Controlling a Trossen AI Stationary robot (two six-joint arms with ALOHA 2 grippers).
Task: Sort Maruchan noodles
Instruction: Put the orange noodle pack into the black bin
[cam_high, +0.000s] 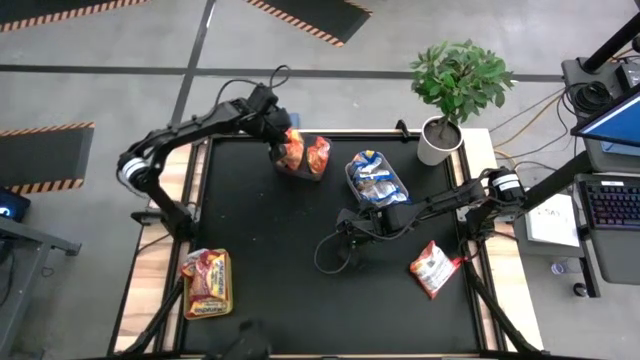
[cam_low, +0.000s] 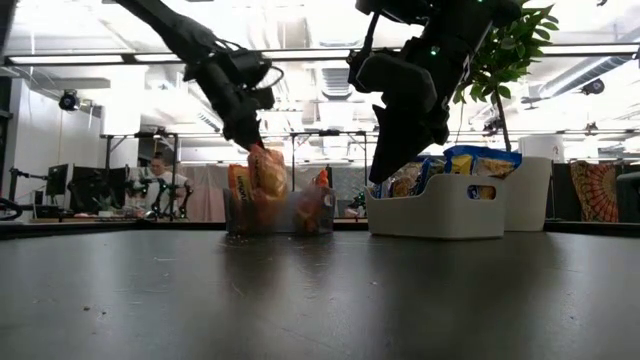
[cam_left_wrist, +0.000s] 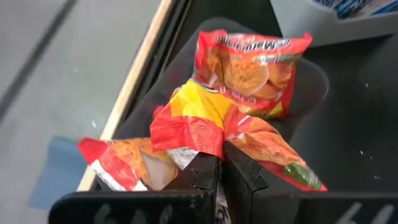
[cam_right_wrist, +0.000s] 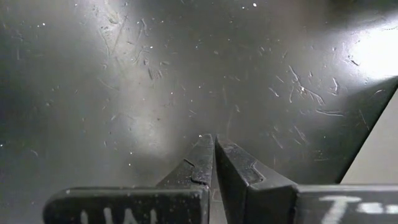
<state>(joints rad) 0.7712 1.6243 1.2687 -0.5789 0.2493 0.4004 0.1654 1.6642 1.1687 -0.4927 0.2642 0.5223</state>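
From overhead, the left gripper hangs over a clear bin at the far edge of the black table, pinching an orange packet that dips into it beside another orange packet. Next to it a grey bin holds blue-and-yellow packets. The right gripper sits above bare tabletop near the table's centre. 1 red-and-white packet lies loose near the right edge, and a yellow-green bin at the near left corner holds red packets. A potted plant stands at the far right corner.

At table height, the held orange packet hangs from the left gripper with its lower end inside the clear bin, which the overhead camera shows less plainly. The right gripper hovers off the surface in front of the grey bin. A person shows in the room beyond.

The left wrist camera shows the dark fingers clamped on a crumpled corner of the orange packet, with 2 further orange packets around it.

The right wrist camera shows scratched black table and part of a pale grey object, with the right gripper closed, fingertips together and holding nothing.
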